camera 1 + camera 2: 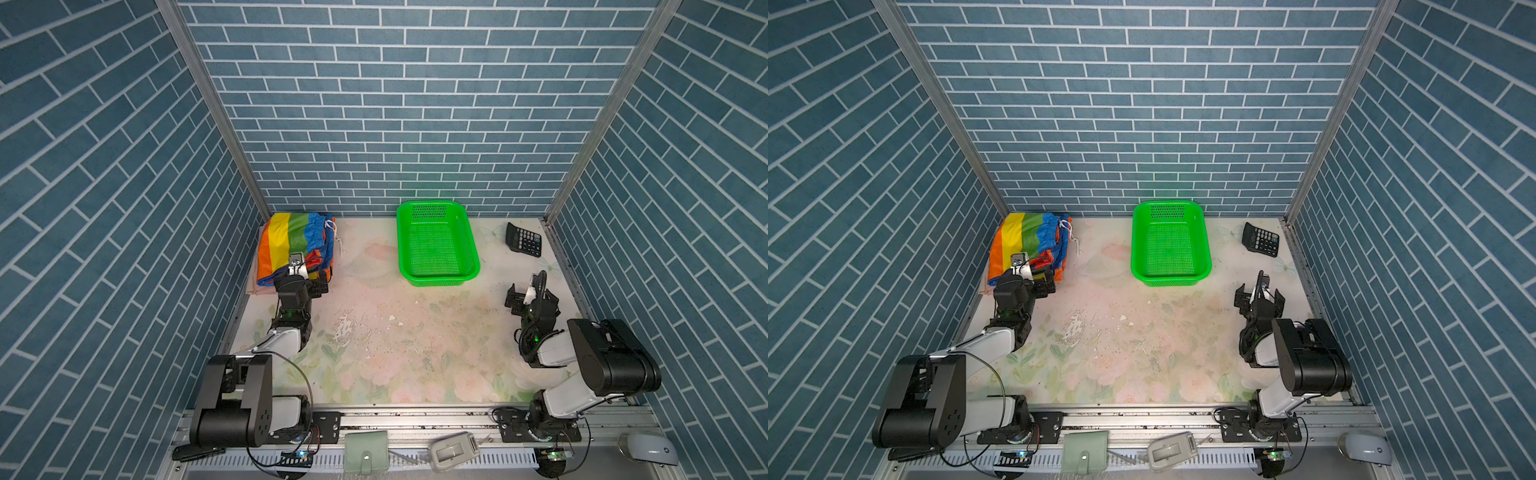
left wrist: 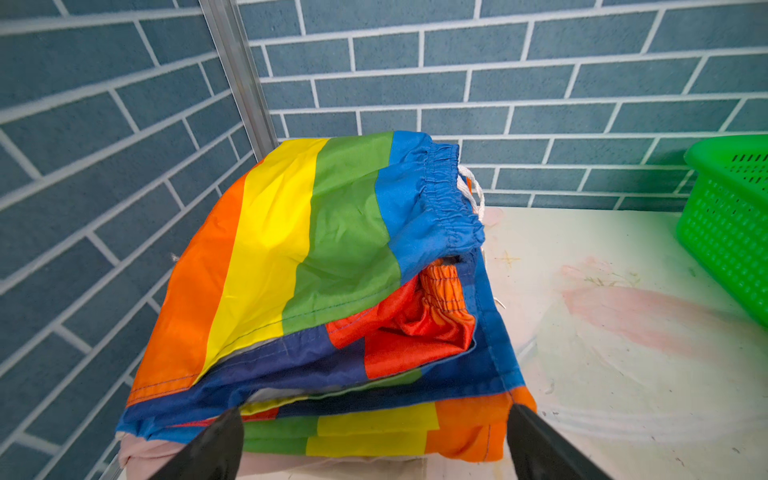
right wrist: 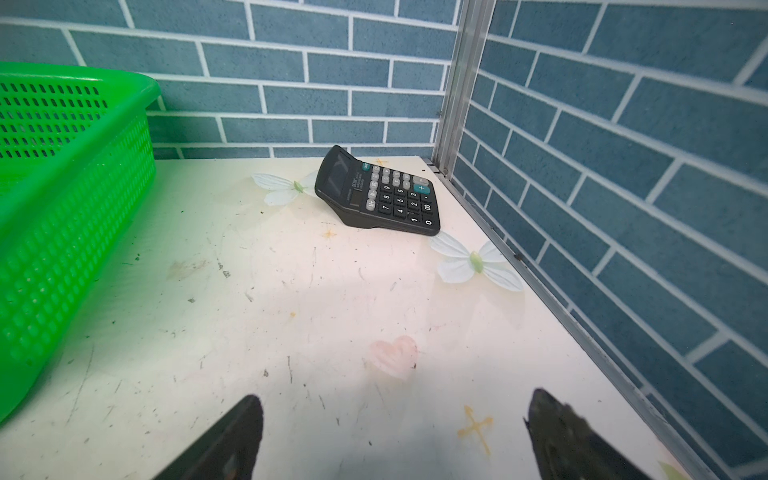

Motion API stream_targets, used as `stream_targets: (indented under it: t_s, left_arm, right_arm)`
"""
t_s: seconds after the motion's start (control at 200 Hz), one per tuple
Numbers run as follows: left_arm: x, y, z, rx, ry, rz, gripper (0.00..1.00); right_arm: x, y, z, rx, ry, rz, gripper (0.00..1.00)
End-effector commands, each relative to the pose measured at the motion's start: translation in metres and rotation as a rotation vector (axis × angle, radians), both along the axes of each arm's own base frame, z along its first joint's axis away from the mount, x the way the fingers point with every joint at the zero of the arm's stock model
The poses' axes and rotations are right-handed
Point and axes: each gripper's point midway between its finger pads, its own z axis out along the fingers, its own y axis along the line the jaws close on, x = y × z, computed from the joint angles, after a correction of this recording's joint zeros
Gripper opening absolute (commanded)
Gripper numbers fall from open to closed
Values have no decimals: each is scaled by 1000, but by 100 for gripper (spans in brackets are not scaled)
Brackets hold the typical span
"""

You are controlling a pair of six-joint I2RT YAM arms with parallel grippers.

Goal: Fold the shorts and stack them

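At far-left corner of bench (image 1: 395, 357): left gripper (image 2: 374, 415) spread wide, empty, at near edge of folded rainbow shorts (image 2: 316, 232). Rainbow shorts top pile; pale cloth edge (image 2: 141, 453) peeks out underneath. Right gripper (image 3: 397, 399) also wide, empty, above bare bench. Calculator (image 3: 378, 195) beyond it, green basket (image 3: 83, 187) mid-bench at back.

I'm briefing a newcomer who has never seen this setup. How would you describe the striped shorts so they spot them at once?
Look to the table's far left corner, where two brick walls meet. The striped shorts lie there, folded. Their orange, yellow, green and blue bands set them apart from the pale cloth under them.
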Motion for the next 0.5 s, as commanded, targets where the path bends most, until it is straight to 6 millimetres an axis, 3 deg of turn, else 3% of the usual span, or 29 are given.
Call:
stream_targets:
  t_s: [0.0,0.08,0.225,0.31,0.34,0.495]
  left_arm:
    - [-8,0,6,10,-25,-1,100]
    - [-14,4,2,13,-17,18,100]
    - [-10,12,-40,-50,-5,9,100]
    - [13,-12,-55,3,114,-99,100]
    - [11,-24,-61,36,125,-151,100]
    - [2,-20,-56,62,54,-96,100]
  right_arm:
    - [4,1,8,1,-30,8,99]
    - [4,0,8,2,-28,8,99]
    - [4,1,8,1,-29,8,99]
    - [5,0,9,1,-30,7,99]
    - [4,0,8,1,-29,7,99]
    - [4,0,9,-2,-29,5,99]
